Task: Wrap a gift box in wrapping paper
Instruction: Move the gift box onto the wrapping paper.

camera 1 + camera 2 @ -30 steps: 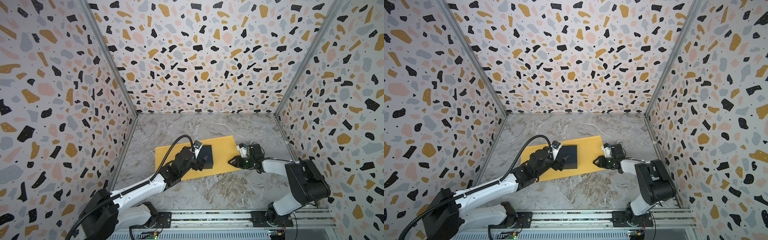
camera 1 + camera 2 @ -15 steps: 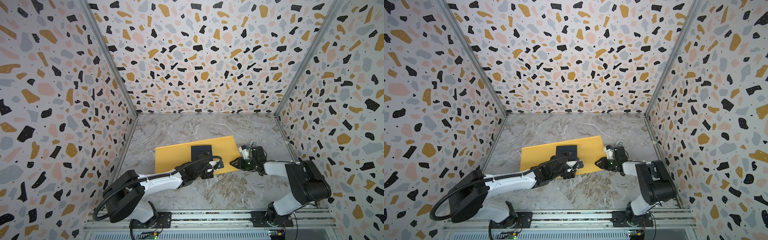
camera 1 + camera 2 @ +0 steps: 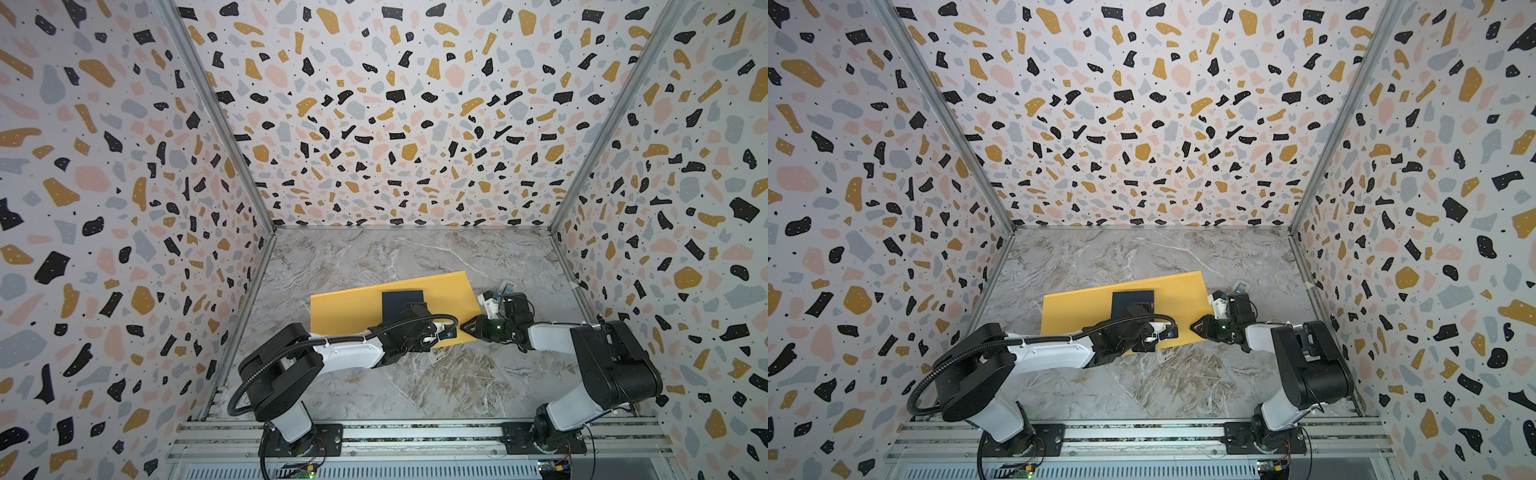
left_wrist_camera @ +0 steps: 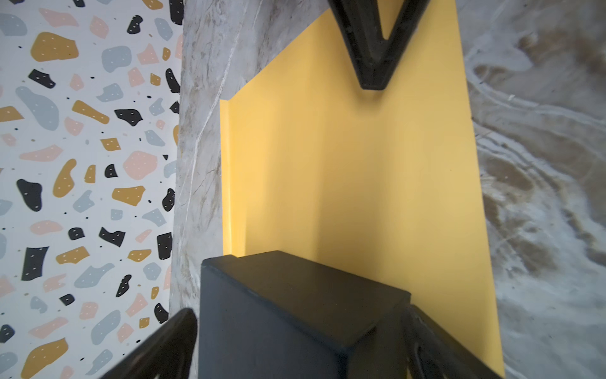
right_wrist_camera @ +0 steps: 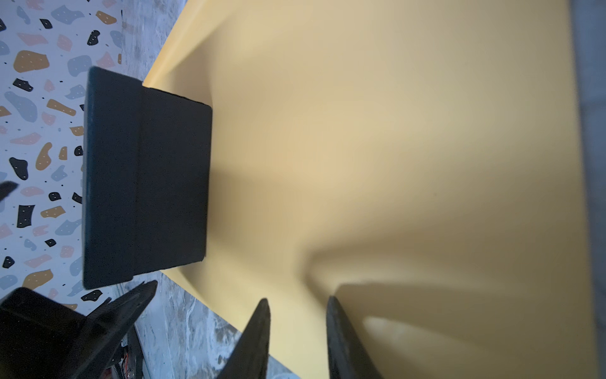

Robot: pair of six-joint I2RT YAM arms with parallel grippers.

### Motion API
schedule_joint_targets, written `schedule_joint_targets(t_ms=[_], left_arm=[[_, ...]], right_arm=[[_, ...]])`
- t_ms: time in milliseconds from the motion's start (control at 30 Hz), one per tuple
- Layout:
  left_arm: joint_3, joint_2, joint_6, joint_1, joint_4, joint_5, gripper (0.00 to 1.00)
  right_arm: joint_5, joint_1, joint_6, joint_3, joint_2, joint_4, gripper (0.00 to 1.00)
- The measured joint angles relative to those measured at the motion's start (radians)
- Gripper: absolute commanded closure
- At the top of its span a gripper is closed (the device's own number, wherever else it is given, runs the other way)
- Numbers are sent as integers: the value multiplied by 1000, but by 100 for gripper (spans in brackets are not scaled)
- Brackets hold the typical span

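Observation:
The dark navy gift box (image 3: 399, 303) (image 3: 1129, 301) lies flat on the middle of the yellow wrapping paper (image 3: 345, 316) (image 3: 1075, 316). My left gripper (image 3: 413, 311) (image 4: 300, 310) reaches it from the near side and is open wide. Its fingers (image 4: 170, 341) flank the box (image 4: 295, 295), and a sliver of floor shows beside one of them. My right gripper (image 3: 463, 328) (image 5: 297, 300) is turned on its side at the paper's near right corner. Its jaws stand a narrow gap apart, and yellow paper (image 5: 360, 131) shows in the gap. I cannot tell whether they touch the sheet.
The marble floor (image 3: 415, 257) is walled in by terrazzo panels (image 3: 395, 124) at the back and on both sides. Both arm bases sit on the metal rail (image 3: 415, 432) along the front. The paper's right end lies close to the right arm's wrist.
My left arm has swung low and moved from the box's left to its near side. The box lay flat a second ago and still lies flat. The right gripper has hardly moved.

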Motion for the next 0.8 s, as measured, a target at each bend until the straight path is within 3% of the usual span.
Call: schedule_joint_targets(t_ms=[800], left_arm=[[41,58,-60,24,46,-94,5]], right_arm=[[1,-3,-8,-10,-8,-1,72]])
